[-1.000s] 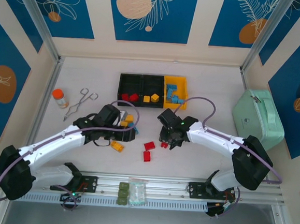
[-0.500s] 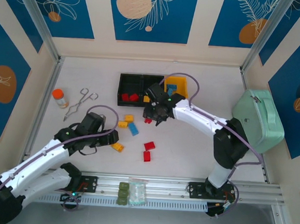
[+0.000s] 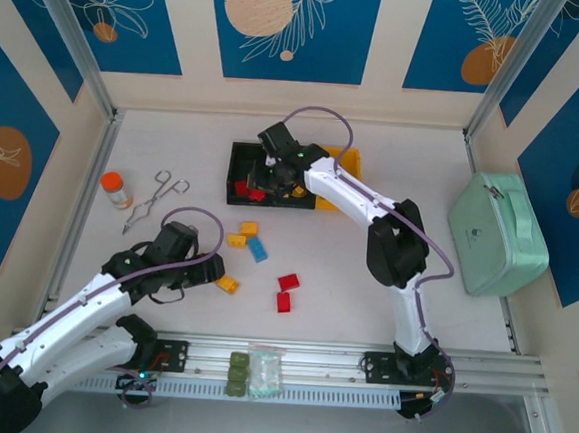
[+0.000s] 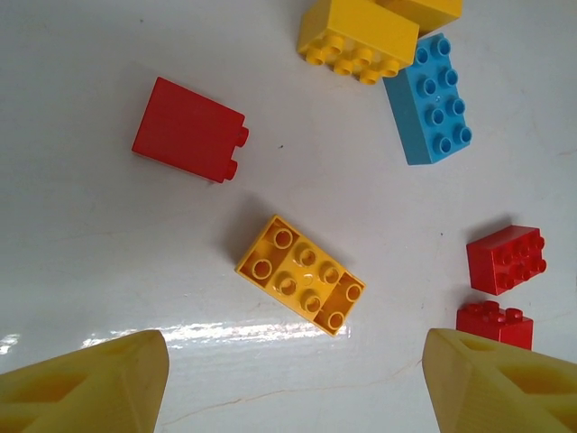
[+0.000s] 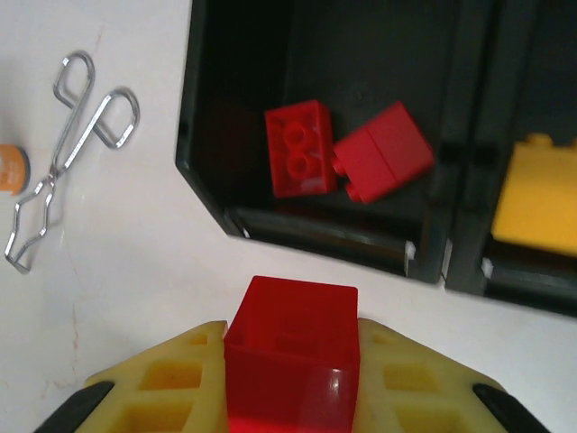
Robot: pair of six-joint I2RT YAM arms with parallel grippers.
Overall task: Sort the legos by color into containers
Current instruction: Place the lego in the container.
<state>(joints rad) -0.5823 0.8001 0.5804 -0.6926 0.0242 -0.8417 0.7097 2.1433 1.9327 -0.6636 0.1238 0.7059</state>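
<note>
My right gripper (image 5: 291, 379) is shut on a red lego (image 5: 293, 347) and hovers at the near edge of the left black container (image 5: 243, 216), which holds two red legos (image 5: 302, 149). A yellow lego (image 5: 541, 194) lies in the middle black container. From above, the right gripper (image 3: 275, 183) reaches over the row of containers (image 3: 242, 158), the yellow one (image 3: 346, 161) at its right end. My left gripper (image 4: 297, 388) stands open over the table, just short of an upside-down yellow lego (image 4: 299, 287). Loose red (image 4: 191, 142), blue (image 4: 431, 99) and yellow (image 4: 358, 41) legos lie around it.
A mint-green case (image 3: 497, 233) stands at the right. Metal tongs (image 3: 156, 198) and an orange-capped bottle (image 3: 117, 189) lie at the left. Olive-green blocks with a clear bag (image 3: 252, 371) sit on the rail at the near edge. Two red legos (image 3: 286, 290) lie mid-table.
The right arm has carried the red lego from the middle of the table up to the left black container. The left arm has drawn back to the left and stays open.
</note>
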